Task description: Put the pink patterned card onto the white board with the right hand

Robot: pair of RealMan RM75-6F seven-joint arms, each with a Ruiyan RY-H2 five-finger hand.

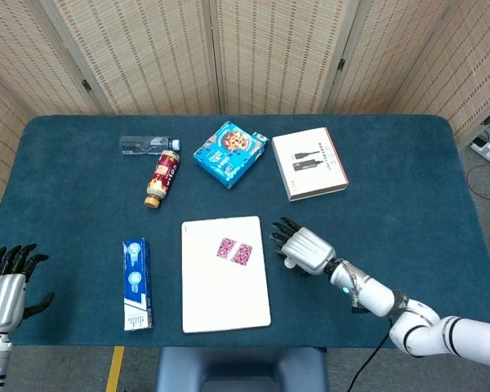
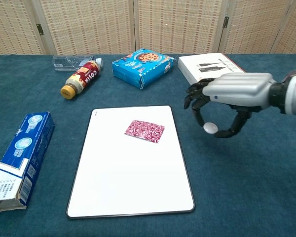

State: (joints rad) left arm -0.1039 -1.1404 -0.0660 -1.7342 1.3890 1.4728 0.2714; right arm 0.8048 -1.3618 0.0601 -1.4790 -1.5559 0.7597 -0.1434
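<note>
One pink patterned card (image 2: 144, 131) flat on the white board (image 2: 130, 185), apart from the right hand, which holds a small white disc.

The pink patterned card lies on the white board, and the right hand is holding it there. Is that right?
Not quite. The pink patterned card does lie on the white board, but the right hand is not holding it: the chest view shows the hand holding a small white disc, off to the board's right, apart from the card.
</note>
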